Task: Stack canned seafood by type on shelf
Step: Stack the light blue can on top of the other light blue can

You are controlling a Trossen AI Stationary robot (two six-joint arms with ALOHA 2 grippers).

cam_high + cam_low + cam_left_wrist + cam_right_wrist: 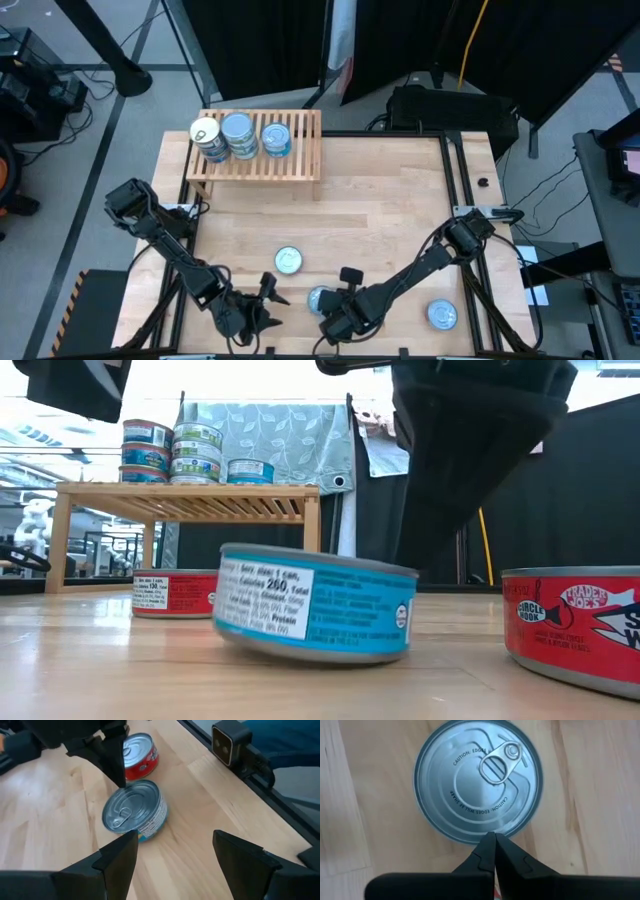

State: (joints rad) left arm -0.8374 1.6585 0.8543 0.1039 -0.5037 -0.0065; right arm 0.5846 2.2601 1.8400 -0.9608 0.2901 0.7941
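The right gripper (490, 840) has its two fingers pressed tight together, with nothing between them. It sits right over the edge of a blue tin (320, 299) near the front of the table (380, 200), and its tips touch the tin's silver lid. In the low view this blue tin (315, 603) looks tipped a little, with one side lifted off the wood.

The left gripper (175, 855) is just beside that same tin, with its fingers spread apart and holding nothing.

A red tin (288, 261) lies flat a bit farther back on the table. Another red tin (441, 315) lies near the front right corner, well apart from the others.

The shelf (300, 160) stands at the back left of the table. On it there are two piles of tins (238, 136), side by side, on the left part of the shelf, and a single blue tin just right of the middle. The right end of the shelf is bare
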